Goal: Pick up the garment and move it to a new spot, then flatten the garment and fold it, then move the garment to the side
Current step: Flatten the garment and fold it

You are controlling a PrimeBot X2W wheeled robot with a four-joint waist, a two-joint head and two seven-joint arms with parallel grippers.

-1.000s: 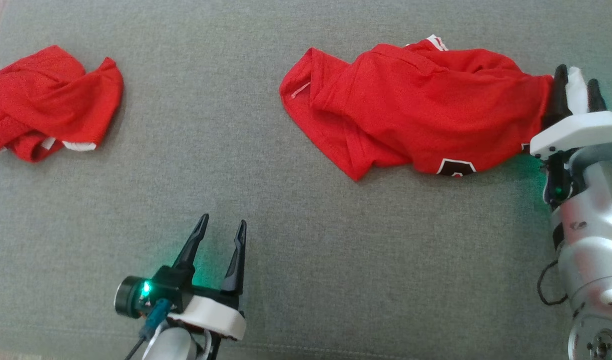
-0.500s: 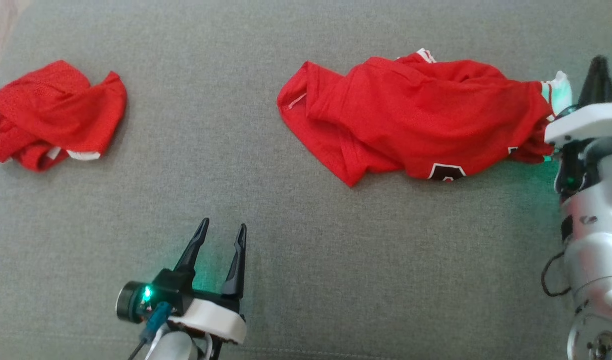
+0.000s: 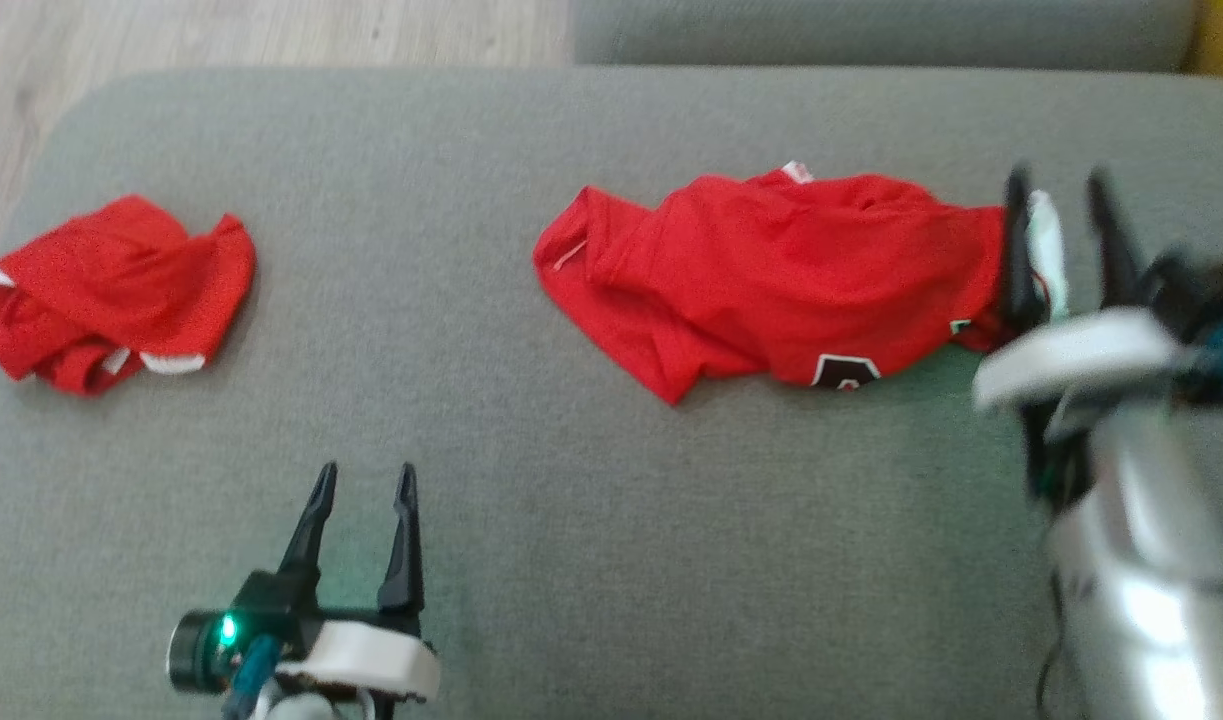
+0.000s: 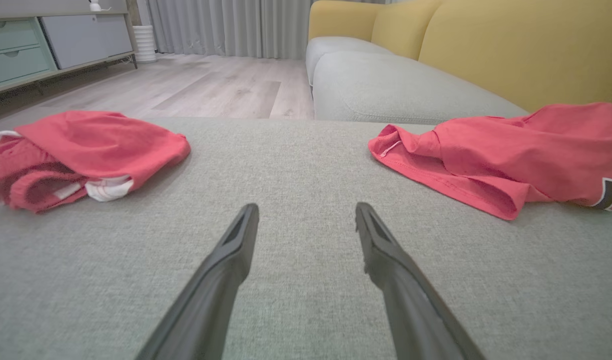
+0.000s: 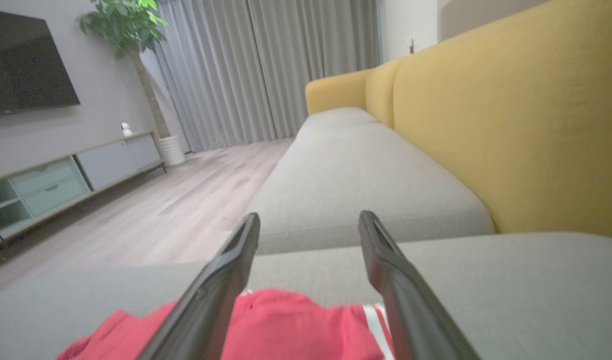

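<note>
The garment (image 3: 771,270) is a red jersey with a black-and-white emblem, lying crumpled on the grey cushion (image 3: 571,480) right of centre. In the left wrist view the garment (image 4: 511,150) lies at the right. My right gripper (image 3: 1061,235) is open and blurred at its right end, with a white trim strip showing between the fingers. In the right wrist view the right gripper (image 5: 310,220) stands open just above the red cloth (image 5: 285,325), gripping nothing. My left gripper (image 3: 366,475) is open near the front, over bare cushion. The left wrist view also shows the left gripper (image 4: 307,207) open.
A second crumpled red garment (image 3: 111,290) with white trim lies at the cushion's left end, also at the left of the left wrist view (image 4: 85,150). Wooden floor (image 3: 271,30) lies beyond the far-left edge. A yellow backrest (image 4: 511,50) and another grey seat (image 5: 356,165) lie beyond.
The head camera has tilted, so the whole picture slid down. The right gripper, open a second ago and looking shut half a second ago, now stands open at the garment's right end.
</note>
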